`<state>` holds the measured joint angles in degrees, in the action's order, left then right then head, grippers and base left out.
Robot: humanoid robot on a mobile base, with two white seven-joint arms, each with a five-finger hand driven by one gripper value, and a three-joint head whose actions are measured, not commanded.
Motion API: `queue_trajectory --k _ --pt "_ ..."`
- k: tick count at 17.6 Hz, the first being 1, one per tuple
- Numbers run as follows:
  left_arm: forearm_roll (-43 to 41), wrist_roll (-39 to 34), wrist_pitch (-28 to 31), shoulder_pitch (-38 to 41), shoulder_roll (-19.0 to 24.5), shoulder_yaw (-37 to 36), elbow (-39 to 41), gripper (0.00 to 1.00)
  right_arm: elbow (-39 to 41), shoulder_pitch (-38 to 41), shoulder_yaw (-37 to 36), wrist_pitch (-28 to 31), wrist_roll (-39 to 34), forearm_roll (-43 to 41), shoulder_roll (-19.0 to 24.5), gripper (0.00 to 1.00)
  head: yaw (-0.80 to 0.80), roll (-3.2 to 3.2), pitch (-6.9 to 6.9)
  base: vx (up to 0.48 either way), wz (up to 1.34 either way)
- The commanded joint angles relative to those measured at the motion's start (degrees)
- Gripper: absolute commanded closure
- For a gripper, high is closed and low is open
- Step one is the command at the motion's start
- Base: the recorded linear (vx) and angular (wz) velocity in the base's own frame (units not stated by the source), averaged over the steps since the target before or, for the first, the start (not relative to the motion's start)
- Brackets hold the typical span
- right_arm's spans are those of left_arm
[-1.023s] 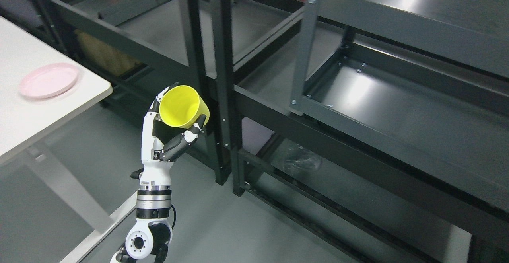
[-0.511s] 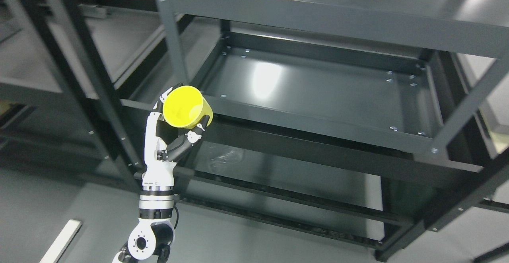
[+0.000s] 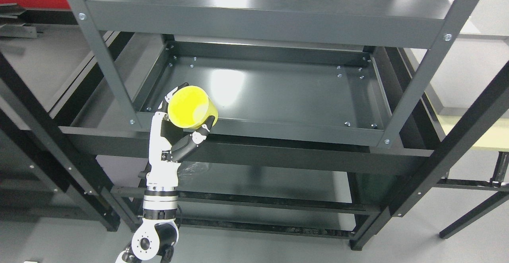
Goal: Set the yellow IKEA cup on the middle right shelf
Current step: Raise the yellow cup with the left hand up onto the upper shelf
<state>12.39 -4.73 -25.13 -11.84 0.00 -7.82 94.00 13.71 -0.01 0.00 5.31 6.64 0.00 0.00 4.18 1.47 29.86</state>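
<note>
Yellow cup [image 3: 190, 106] before middle shelf [image 3: 278, 92] rim

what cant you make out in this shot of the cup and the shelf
- Head view: the bottom of the yellow cup and any handle; it is tilted and the left robot hand covers its underside.
- Head view: the middle shelf, its back strip hidden under the upper shelf.
- Head view: the clear crumpled thing on the lower level, too faint to identify.
- Right arm: outside the picture.

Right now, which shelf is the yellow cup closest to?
The middle shelf: the cup, held by the left hand, is at its front left edge. The top shelf sits higher.
</note>
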Motion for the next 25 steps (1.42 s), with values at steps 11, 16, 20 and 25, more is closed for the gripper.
queue_trajectory --k 11,16,20,25 --pt "0.0 4.2 -19.9 -4.1 1.0 -9.8 4.9 0.99 0.0 0.8 1.0 0.0 0.0 -1.4 -1.0 0.01 0.00 0.00 -0.01 0.055 -0.07" --pt "0.0 4.2 -19.9 -13.7 1.0 -8.4 7.2 1.00 0.0 0.8 1.0 0.0 0.0 -1.4 -1.0 0.01 0.00 0.00 -0.01 0.021 -0.01" --pt "0.0 4.2 -19.9 -20.2 1.0 -9.4 7.2 1.00 0.0 0.8 1.1 0.0 0.0 -1.4 -1.0 0.01 0.00 0.00 -0.01 0.013 -0.01" --pt "0.0 3.5 -19.9 -28.2 1.0 -14.6 7.1 1.00 0.0 0.8 1.0 0.0 0.0 -1.4 -1.0 0.01 0.00 0.00 -0.01 0.019 0.00"
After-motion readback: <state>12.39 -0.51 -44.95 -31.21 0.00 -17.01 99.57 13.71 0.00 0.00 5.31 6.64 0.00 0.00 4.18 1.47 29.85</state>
